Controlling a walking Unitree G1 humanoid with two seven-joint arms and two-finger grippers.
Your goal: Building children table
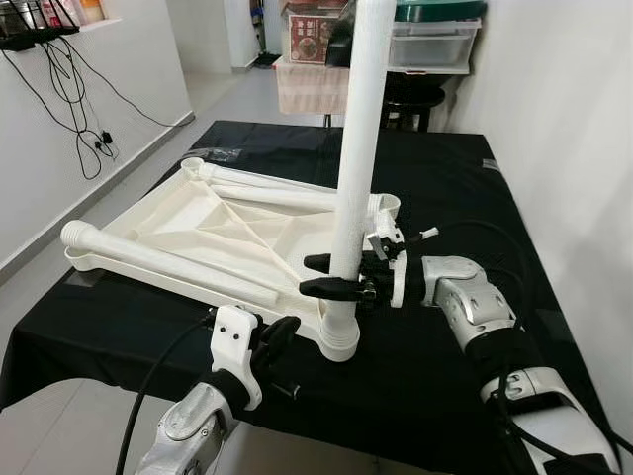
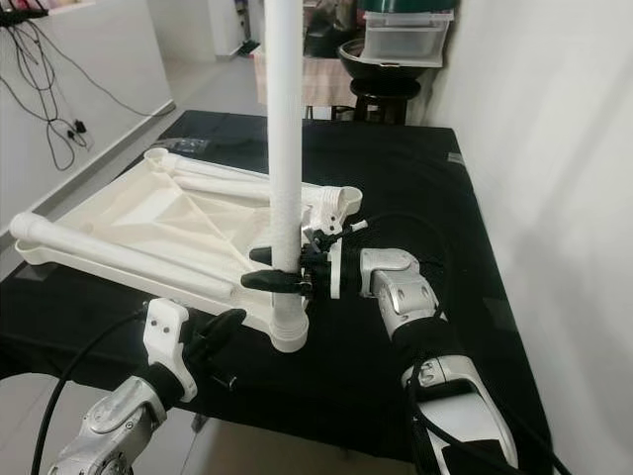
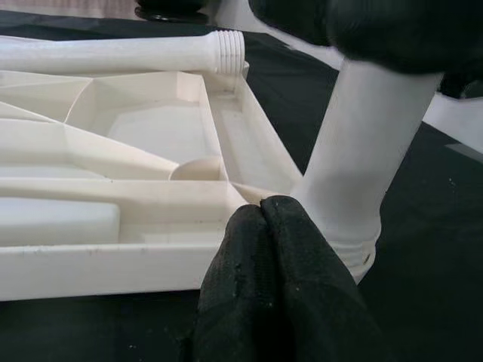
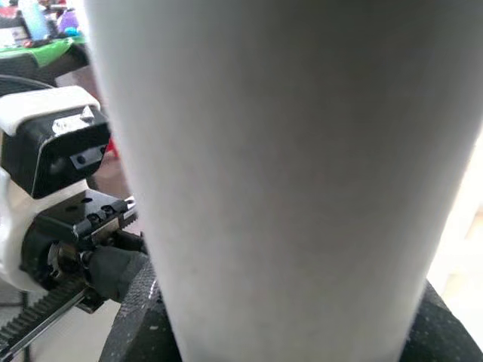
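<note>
Your left gripper [image 1: 280, 334], fingers pressed together, sits at the near edge of the black table [image 1: 445, 188], tips by the tabletop [image 1: 188, 233] corner. Your right gripper [image 1: 323, 276] pinches the upright leg [image 1: 358, 148] standing in that corner socket; tabletop lies upside down w/ loose legs [image 1: 158, 262] on it, toward the table's left edge

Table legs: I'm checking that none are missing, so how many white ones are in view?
3. One upright leg stands in the near corner socket of the upturned tabletop, held by the right tool. A long leg and a far leg lie on it. A fourth may be hidden.
</note>
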